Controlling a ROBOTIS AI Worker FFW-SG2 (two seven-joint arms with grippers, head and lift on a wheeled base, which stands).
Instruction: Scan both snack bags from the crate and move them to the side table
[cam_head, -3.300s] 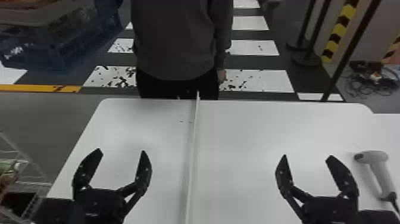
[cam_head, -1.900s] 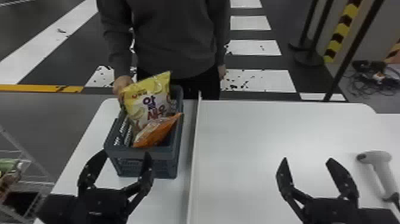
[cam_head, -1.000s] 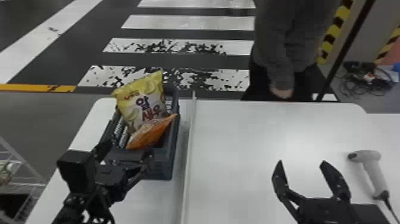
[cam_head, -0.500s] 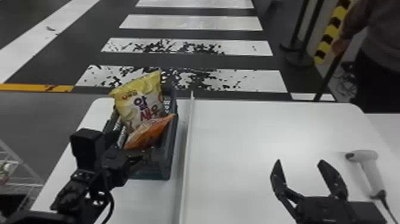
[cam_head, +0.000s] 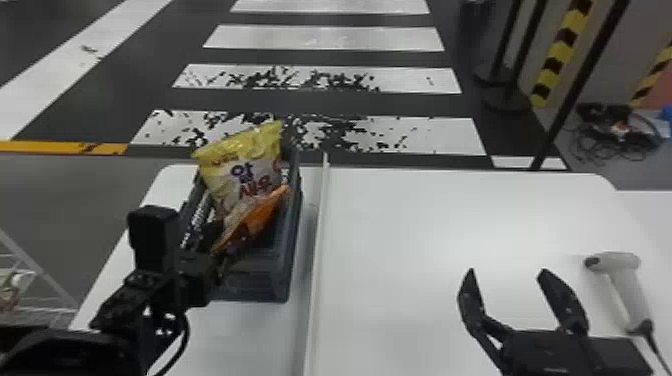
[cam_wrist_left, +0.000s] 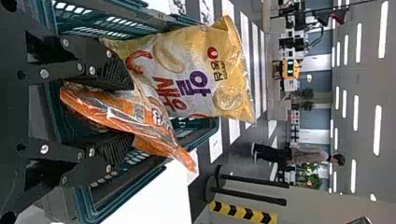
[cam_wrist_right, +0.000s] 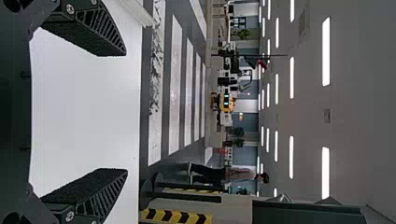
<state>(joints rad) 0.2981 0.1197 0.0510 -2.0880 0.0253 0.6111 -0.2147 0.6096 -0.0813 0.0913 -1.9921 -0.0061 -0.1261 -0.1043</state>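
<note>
White counter (cam_head: 400, 240), crate (cam_head: 280, 285) on its left part. Crate and both bags arrived since first frame. Left gripper (cam_head: 218, 250), now at crate's near end, earlier short of it; left wrist view shows fingers parted, orange bag between. Right gripper (cam_head: 507, 270) open above counter's near right. Yellow bag (cam_head: 237, 170) upright in crate, purple and red lettering; orange bag (cam_head: 260, 220) tilted on near side, pale lettering. Scanner (cam_head: 625, 290) at right.
</note>
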